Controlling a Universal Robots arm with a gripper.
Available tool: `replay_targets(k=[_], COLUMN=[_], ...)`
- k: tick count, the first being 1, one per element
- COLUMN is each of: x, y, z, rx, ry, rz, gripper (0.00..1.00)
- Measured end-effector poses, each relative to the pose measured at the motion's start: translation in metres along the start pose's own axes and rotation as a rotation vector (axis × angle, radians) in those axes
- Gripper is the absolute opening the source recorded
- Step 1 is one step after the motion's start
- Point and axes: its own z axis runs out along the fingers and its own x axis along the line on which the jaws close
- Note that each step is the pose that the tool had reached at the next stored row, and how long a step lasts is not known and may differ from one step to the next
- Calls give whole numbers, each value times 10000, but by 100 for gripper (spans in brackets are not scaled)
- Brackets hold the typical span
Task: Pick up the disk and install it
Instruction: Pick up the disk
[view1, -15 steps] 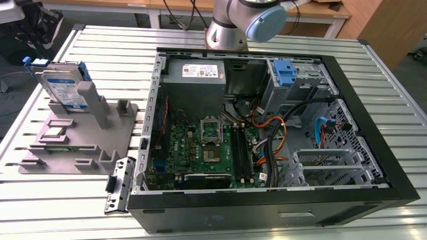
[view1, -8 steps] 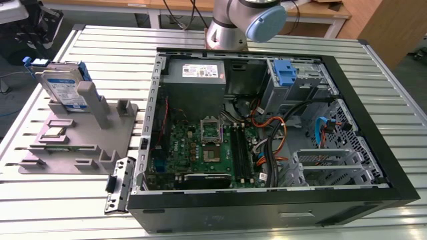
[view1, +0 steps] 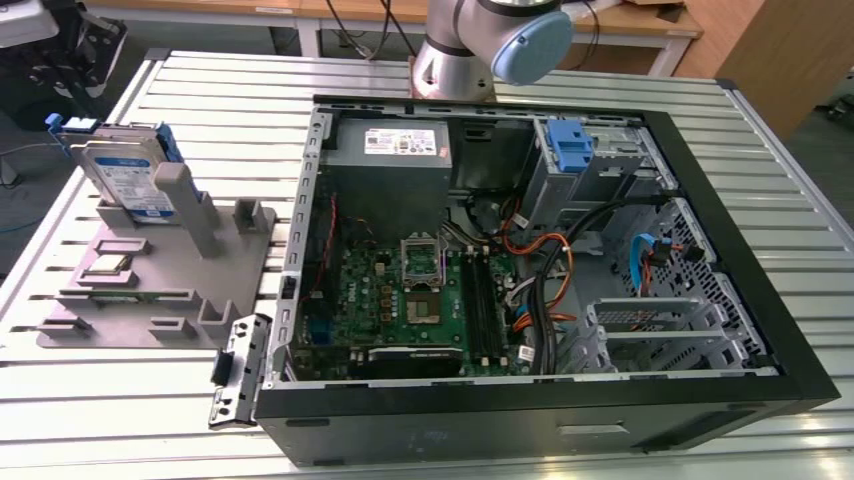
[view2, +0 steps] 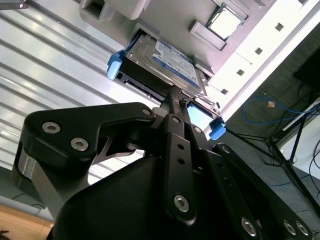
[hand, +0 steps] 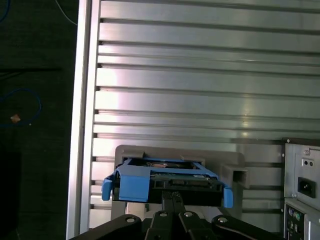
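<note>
The disk (view1: 123, 165) stands on edge in a slot of the grey holder block (view1: 160, 290) at the exterior view's left, silver with a blue-and-white label and blue rails. In both wrist views the disk (view2: 165, 62) (hand: 165, 180) lies just beyond my black gripper (view2: 173, 98) (hand: 172, 196). The two fingers (view2: 175, 130) are pressed together with no gap between them, and their tips sit at the disk's near edge. I cannot tell if they touch it. Nothing is held between them.
The open computer case (view1: 747, 300) lies on the slatted metal table (view1: 214, 90), with a drive bay and a blue latch (view1: 570, 145) at its far end and a grey power-supply box (view1: 394, 145) beside them. The arm's base (view1: 467, 45) stands behind the case.
</note>
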Motion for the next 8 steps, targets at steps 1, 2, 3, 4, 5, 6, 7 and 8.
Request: replay_targets(k=[1, 2, 3, 4, 5, 6, 7, 8], x=[0, 0, 0, 0, 0, 0, 0, 0], y=[0, 0, 0, 0, 0, 0, 0, 0], z=[0, 0, 0, 0, 0, 0, 0, 0], rx=[-2, -4, -6, -7, -9, -11, -13, -15], ry=[3, 5, 7, 10, 12, 15, 18, 20], rz=[-60, -119, -174, -222, -272, -327, -383, -439], gripper=[11, 11, 11, 11, 11, 11, 11, 11])
